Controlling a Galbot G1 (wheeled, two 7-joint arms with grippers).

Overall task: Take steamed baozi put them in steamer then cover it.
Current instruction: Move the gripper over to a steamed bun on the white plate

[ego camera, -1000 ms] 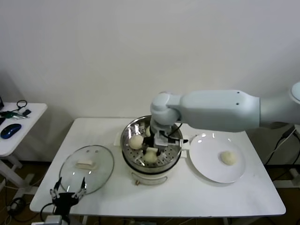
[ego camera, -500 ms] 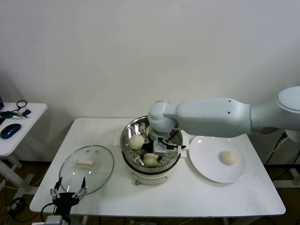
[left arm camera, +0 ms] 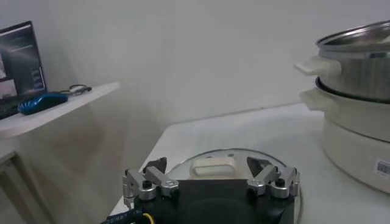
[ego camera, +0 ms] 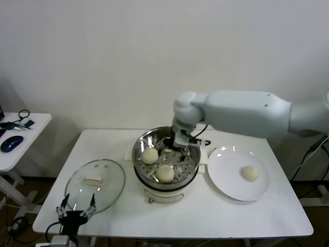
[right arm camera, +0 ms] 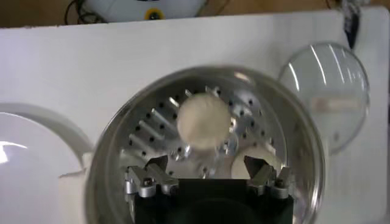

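Observation:
The steel steamer (ego camera: 191,163) stands mid-table on its white pot base. Two baozi lie in it, one on the left (ego camera: 149,155) and one at the front (ego camera: 165,173); a small cream bit of a third (ego camera: 167,150) shows under my right gripper. A fourth baozi (ego camera: 250,173) lies on the white plate (ego camera: 229,172). My right gripper (ego camera: 180,143) hovers over the steamer's far side, open and empty; its wrist view (right arm camera: 207,164) shows two baozi (right arm camera: 204,120) below it. The glass cover (ego camera: 109,175) lies flat at front left. My left gripper (ego camera: 75,212) is open just in front of it.
The left wrist view shows my left gripper (left arm camera: 210,178), the cover's cream handle (left arm camera: 211,165) right ahead of it, and the pot base (left arm camera: 356,143) beyond. A side table (ego camera: 31,131) with a blue mouse (ego camera: 11,143) stands far left.
My right gripper has risen out of the steamer's middle and drawn back towards its far right rim. The baozi, cover and left arm have not moved.

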